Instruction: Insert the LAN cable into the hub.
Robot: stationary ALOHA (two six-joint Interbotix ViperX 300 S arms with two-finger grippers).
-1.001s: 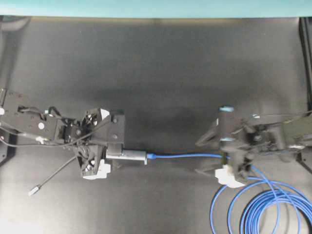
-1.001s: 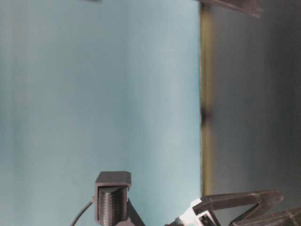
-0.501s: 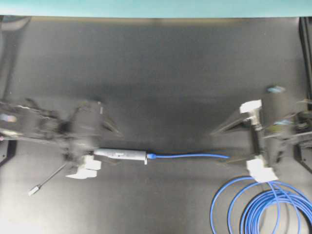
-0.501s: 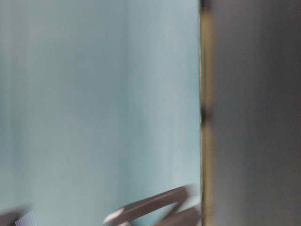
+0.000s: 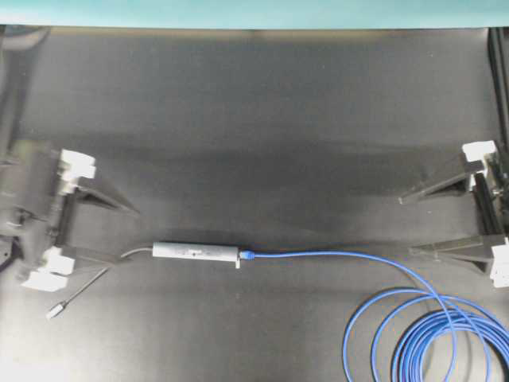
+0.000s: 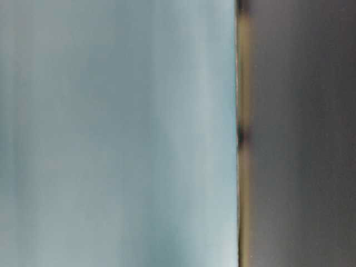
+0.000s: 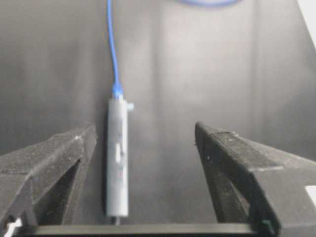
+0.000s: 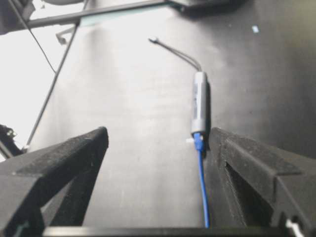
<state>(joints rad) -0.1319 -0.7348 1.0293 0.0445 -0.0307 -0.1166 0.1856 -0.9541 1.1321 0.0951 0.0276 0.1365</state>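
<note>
A black table (image 5: 262,103) is lying under two grippers, left gripper (image 5: 107,232) and right gripper (image 5: 417,225), both gaping wide and gripping nothing. Between them one hub (image 5: 196,252) is lying flat, one cable (image 5: 334,255) plugged into its end, coils (image 5: 429,342) lying beyond

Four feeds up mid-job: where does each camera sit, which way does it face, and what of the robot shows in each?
Overhead: above the table, looking down on the hub with the LAN cable at its end; left tool and right tool at the edges.
Table-level: blurred teal backdrop and dark surface, no robot.
Left wrist: along the hub between its open fingers.
Right wrist: opposite way, along the cable to the hub.
Shared: both wrists and overhead show hub and cable.
</note>
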